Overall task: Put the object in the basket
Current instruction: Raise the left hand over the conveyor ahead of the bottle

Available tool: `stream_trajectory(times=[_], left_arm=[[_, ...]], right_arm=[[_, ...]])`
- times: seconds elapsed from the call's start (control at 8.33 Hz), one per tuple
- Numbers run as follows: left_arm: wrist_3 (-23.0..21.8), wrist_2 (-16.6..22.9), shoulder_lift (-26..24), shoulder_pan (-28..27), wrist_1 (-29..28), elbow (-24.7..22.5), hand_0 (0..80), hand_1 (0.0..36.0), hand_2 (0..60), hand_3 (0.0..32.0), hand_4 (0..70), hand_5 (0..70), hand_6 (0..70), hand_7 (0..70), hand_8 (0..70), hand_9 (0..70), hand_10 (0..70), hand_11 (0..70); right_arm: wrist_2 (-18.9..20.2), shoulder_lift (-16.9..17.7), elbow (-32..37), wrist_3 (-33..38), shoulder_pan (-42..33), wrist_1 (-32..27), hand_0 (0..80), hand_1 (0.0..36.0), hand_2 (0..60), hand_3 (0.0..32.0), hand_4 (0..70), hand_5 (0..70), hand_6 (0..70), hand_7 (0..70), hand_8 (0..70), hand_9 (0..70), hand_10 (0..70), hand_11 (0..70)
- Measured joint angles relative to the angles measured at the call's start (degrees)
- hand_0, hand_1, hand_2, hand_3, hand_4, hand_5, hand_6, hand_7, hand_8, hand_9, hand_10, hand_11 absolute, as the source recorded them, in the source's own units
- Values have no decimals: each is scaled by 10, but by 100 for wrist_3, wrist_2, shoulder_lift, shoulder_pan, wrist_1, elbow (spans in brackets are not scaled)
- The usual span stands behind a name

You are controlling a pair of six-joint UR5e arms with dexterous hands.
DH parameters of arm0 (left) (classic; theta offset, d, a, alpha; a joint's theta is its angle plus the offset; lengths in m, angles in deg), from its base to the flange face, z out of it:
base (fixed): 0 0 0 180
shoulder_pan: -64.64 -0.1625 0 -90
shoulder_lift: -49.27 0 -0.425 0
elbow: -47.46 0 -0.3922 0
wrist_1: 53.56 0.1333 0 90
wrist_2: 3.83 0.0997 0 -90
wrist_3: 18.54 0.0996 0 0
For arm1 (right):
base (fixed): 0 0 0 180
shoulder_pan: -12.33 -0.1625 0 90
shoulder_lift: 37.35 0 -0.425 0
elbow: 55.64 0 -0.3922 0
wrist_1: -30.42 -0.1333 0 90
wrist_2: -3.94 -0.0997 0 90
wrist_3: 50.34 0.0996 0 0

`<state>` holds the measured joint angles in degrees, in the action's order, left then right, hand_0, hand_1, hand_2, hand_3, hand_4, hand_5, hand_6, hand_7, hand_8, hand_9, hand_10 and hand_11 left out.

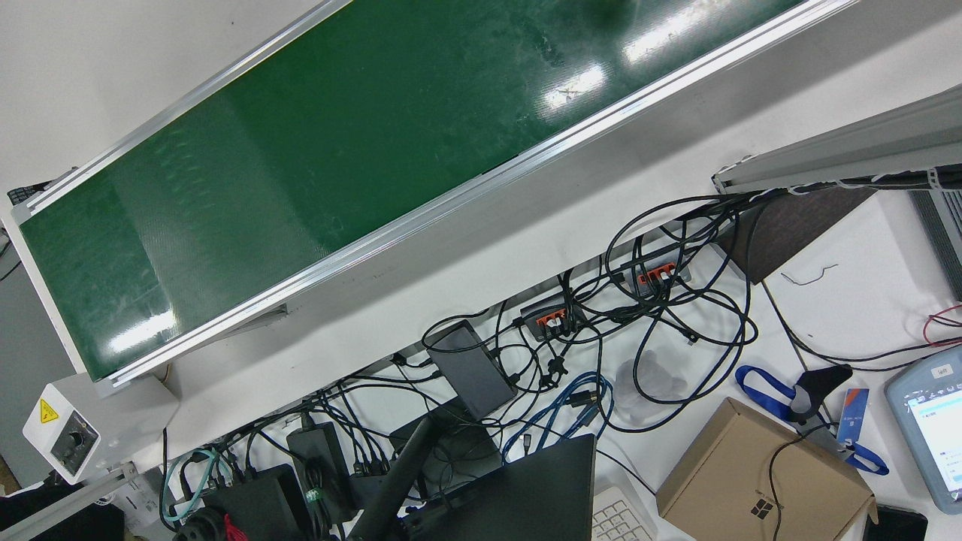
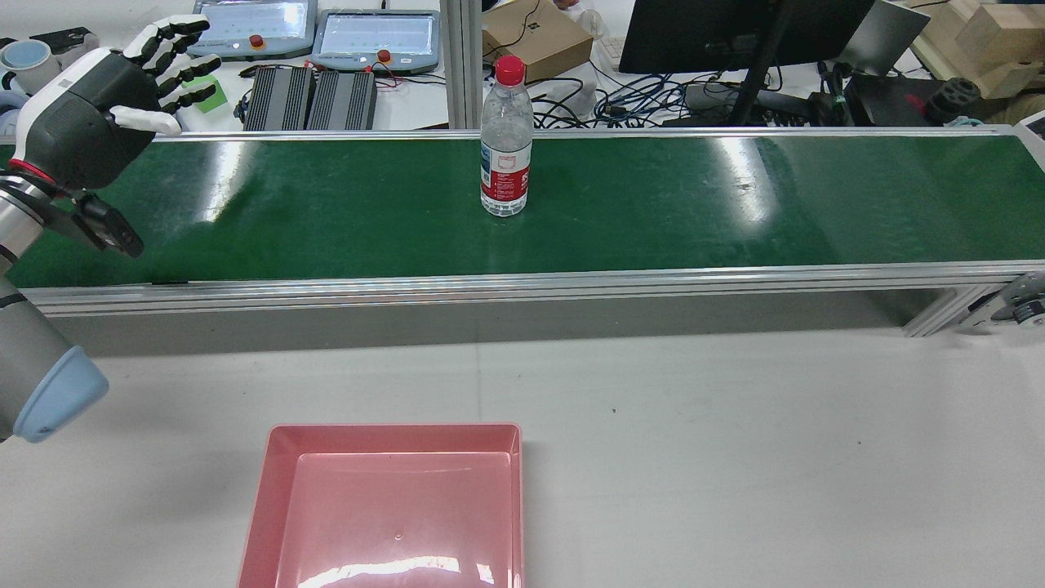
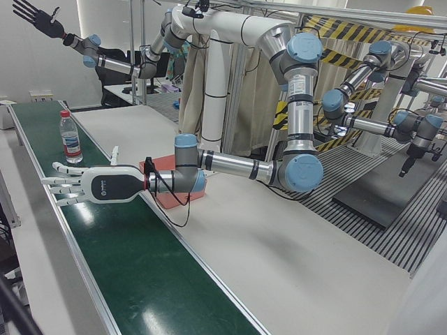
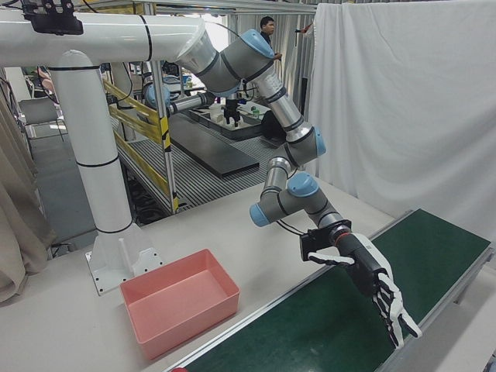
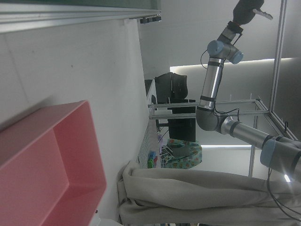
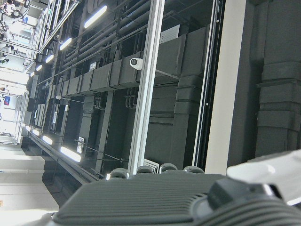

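Note:
A clear water bottle point(image 2: 505, 155) with a red cap and red label stands upright on the green conveyor belt point(image 2: 694, 204), and shows far down the belt in the left-front view point(image 3: 70, 139). My left hand point(image 2: 122, 82) hovers over the belt's left end, well away from the bottle, fingers spread and empty. It also shows in both corner views point(image 3: 94, 187) point(image 4: 376, 287). My right hand point(image 3: 38, 17) is raised high in the air with its fingers apart, holding nothing. The pink basket point(image 2: 392, 430) sits empty on the white table in front of the belt.
Beyond the belt are teach pendants point(image 2: 375, 37), a monitor point(image 2: 735, 28), a cardboard box point(image 2: 535, 41) and tangled cables point(image 1: 601, 353). The aluminium belt rail point(image 2: 522, 282) runs between the basket and the bottle. The white arm pedestal point(image 4: 101, 178) stands behind the basket.

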<state>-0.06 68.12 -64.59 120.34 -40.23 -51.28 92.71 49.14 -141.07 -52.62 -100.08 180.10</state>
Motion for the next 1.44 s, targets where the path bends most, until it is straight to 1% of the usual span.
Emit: stream_trajectory(times=[0.12,0.24,0.48,0.6,0.72,0.84,0.96,1.08,1.2,1.32,1.44], left_arm=[[43,-7,-16,-33,-30,19,482,0,0,154,40,281,38,40,111,112,77,114],[70,-11,-20,-63,-56,26,483,0,0,150,38,284,40,43,114,117,78,116],[102,-20,-19,-197,-291,68,482,0,0,128,42,291,48,45,116,123,74,110],[81,-45,-41,-240,-554,161,486,0,0,128,45,289,48,45,116,123,68,103],[54,-69,-94,-261,-715,243,488,0,0,114,50,293,53,44,121,131,63,96],[10,-83,-164,-271,-788,338,486,0,0,116,45,287,52,43,123,131,62,95],[-119,-89,-246,-294,-848,507,493,0,0,112,54,289,52,44,124,128,57,87],[-416,-80,-304,-364,-822,671,502,0,0,118,58,286,51,45,123,126,53,82],[-725,-66,-335,-435,-610,759,511,0,0,128,47,279,42,41,119,119,44,70],[-891,-51,-357,-456,-269,751,515,0,0,140,26,274,32,37,109,112,40,65],[-958,-40,-372,-449,126,658,515,0,0,138,26,275,30,36,109,110,42,68]], right_arm=[[0,0,0,0,0,0,0,0,0,0,0,0,0,0,0,0,0,0],[0,0,0,0,0,0,0,0,0,0,0,0,0,0,0,0,0,0],[0,0,0,0,-2,0,0,0,0,0,0,0,0,0,0,0,0,0],[0,0,0,0,-1,0,0,0,0,0,0,0,0,0,0,0,0,0],[0,0,0,0,-1,0,0,0,0,0,0,0,0,0,0,0,0,0],[0,0,0,0,-3,0,0,0,0,0,0,0,0,0,0,0,0,0],[0,0,0,0,-5,0,0,0,0,0,0,0,0,0,0,0,0,0],[0,0,0,0,-4,0,0,0,0,0,0,0,0,0,0,0,0,0],[0,0,0,0,-5,0,0,0,0,0,0,0,0,0,0,0,0,0],[0,0,0,0,-6,0,0,0,0,0,0,0,0,0,0,0,0,0],[0,0,0,0,-8,0,0,0,0,0,0,0,0,0,0,0,0,0]])
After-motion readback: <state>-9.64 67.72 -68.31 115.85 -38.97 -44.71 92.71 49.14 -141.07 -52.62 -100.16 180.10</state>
